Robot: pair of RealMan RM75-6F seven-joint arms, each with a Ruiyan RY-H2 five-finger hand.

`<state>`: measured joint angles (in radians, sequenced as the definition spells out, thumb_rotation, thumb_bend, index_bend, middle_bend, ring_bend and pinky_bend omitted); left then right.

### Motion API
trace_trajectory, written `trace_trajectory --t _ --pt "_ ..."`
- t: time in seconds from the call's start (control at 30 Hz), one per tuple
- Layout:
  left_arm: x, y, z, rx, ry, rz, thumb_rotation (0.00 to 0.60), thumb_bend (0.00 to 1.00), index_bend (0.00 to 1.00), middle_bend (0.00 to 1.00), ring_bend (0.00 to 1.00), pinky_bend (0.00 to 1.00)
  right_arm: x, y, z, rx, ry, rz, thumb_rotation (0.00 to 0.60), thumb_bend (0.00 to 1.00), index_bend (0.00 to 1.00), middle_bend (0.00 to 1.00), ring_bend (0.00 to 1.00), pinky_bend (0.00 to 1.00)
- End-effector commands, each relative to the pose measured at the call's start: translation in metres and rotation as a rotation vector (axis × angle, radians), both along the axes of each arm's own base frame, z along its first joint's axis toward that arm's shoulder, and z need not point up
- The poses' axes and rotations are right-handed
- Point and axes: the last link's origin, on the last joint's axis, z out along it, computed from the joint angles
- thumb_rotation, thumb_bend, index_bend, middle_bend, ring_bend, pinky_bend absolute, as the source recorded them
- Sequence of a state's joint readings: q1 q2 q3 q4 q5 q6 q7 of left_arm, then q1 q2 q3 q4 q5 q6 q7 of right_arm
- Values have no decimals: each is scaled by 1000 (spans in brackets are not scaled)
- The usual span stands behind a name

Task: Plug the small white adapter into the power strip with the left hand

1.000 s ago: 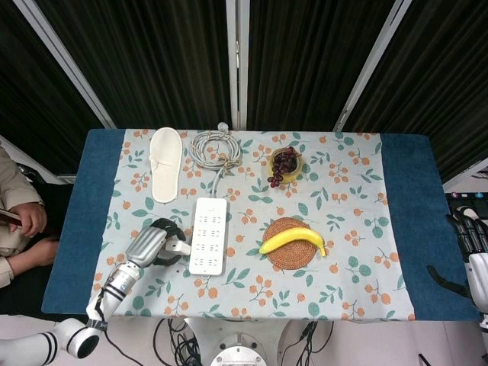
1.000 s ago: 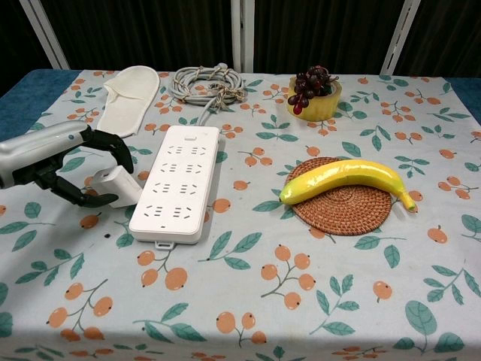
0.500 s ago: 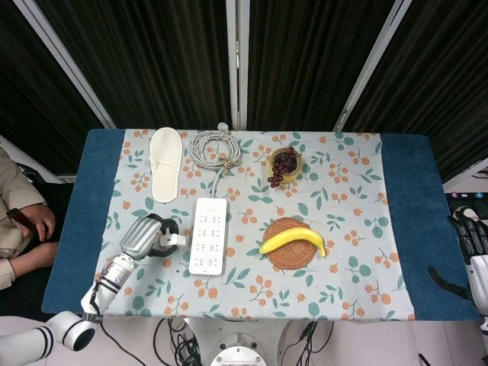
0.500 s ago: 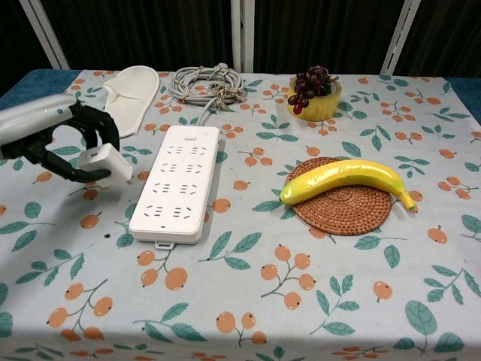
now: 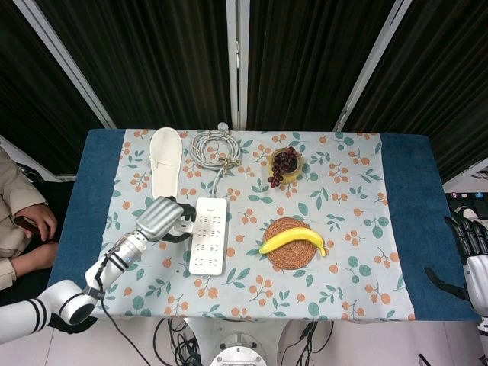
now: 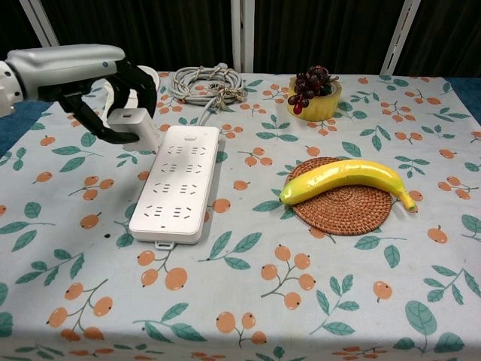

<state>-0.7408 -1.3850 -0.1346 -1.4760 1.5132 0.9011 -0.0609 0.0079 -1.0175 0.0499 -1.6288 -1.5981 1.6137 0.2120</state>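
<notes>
The left hand (image 6: 113, 94) holds the small white adapter (image 6: 134, 124) lifted off the counter (image 6: 248, 316), its dark fingers (image 6: 90, 124) curled around the block from above and behind. The adapter hangs just beside the far left corner of the power strip (image 6: 176, 182), above the cloth rather than over the sockets; in the head view the left hand (image 5: 162, 217) and adapter (image 5: 185, 219) sit at the strip's (image 5: 208, 236) left edge near its cable end. The strip lies flat with its long axis running away from the robot, its cord leading to the coiled cable (image 6: 204, 81) at the back. The sockets therefore lie to the right of the adapter and below it, so the coming move looks like a short sideways carry over a socket row and then a push straight down. Whether the adapter's prongs point downward cannot be told from either view, and their alignment with the slots is the likely sticking point. The right hand (image 5: 474, 252) is well apart at the far right edge of the head view, holding nothing, with its fingers apparently apart.
</notes>
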Motion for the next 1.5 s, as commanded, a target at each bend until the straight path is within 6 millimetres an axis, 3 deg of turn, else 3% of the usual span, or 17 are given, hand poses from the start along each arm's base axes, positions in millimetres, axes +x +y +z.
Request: trace_trajectory --t 0.03,0.43,1.5 --pt "11 5 -9 -41 39 -13 600 320 675 808 622 454 -1 0 -1 1 0 -5 600 127 0 0 0 0" --pt "25 15 -23 -72 62 8 600 319 674 807 622 454 -2 2 0 -2 1 -18 600 127 0 0 0 0" --pt "16 16 -31 -96 128 24 600 321 671 807 623 452 -3 3 1 -8 4 -28 600 127 0 0 0 0"
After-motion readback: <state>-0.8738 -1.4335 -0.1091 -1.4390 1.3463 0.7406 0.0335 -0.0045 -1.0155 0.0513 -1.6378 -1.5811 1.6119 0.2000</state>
